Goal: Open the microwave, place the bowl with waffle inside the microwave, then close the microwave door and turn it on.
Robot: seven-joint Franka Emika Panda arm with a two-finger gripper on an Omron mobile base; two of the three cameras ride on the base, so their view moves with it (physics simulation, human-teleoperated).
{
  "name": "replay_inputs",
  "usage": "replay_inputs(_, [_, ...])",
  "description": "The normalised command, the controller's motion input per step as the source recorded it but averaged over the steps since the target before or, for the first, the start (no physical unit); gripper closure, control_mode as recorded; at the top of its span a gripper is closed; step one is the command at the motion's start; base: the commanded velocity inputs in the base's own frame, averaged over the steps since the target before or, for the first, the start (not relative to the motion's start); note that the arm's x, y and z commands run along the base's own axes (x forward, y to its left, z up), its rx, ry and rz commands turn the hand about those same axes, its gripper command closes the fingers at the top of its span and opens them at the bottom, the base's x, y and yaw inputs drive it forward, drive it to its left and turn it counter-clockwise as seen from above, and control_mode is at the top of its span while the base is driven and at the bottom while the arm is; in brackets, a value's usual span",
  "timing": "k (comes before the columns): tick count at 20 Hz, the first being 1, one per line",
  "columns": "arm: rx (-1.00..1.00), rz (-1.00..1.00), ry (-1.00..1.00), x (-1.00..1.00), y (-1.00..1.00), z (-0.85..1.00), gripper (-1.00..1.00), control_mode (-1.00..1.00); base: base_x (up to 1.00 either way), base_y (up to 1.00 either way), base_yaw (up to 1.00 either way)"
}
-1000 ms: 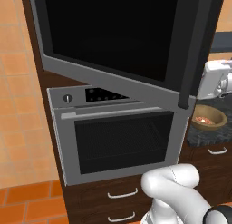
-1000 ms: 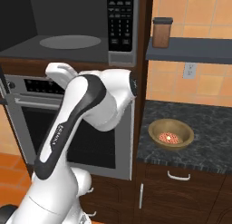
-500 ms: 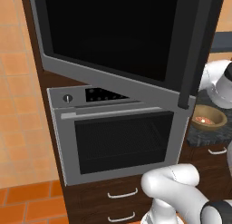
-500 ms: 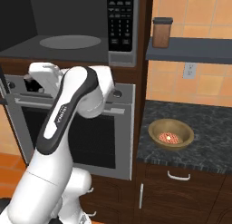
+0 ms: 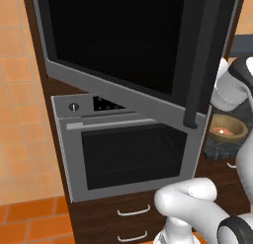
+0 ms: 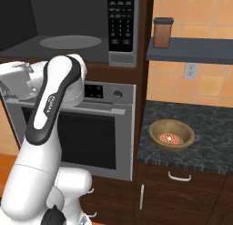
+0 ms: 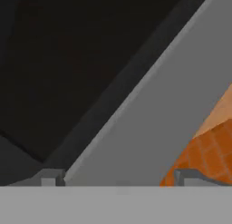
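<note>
Partly open and still swinging, door [image 5: 133, 45] fills upper half of left base frame, black glass cut off at top edge, dark handle [image 5: 200, 65] running down right side. Behind that handle, arm wrist partly hidden; lower right of same frame, bowl [image 5: 227, 130] almost fully in view beside door corner and below arm, resting on dark bench [image 5: 220, 148].

Seen clearly in right base frame: bowl [image 6: 172, 134] at centre right on speckled bench [image 6: 205, 128], orange-tan food inside, well apart from arm. Microwave [image 6: 68, 28] cavity exposed at upper left, grey turntable [image 6: 70, 41] inside, keypad [image 6: 121, 21] just right of it; cavity top cropped by frame. Oven [image 6: 98, 128] below, partly masked by white arm. Brown jar [image 6: 163, 32] on shelf [image 6: 191, 50] at upper right. Hand at far left edge, cut off, gripper itself hard to make out there.

Hand frame: gripper [image 7: 120, 177] tips poking up at bottom, spread far apart, nothing between them. Grey door border [image 7: 154, 119] crossing diagonally, black glass at upper left, orange tiled floor [image 7: 208, 150] at lower right, all blurred and close.
</note>
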Motion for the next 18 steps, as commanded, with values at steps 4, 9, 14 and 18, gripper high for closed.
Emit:
replay_inputs(4, [0.06,0.19,-0.17,-0.75,0.59,0.26,-1.0,-1.0,0.0,0.0,0.0])
replay_inputs(9, [0.17,0.0,-0.21,-0.39,0.4,0.07,-1.0,-1.0,0.0,0.0,0.0])
replay_inputs(14, [0.01,-0.07,-0.04,-0.02,0.08,0.0,-1.0,-1.0,0.0,0.0,0.0])
replay_inputs(18, [0.0,-0.05,-0.15,-0.13,-0.66,0.0,-1.0,-1.0,0.0,0.0,0.0])
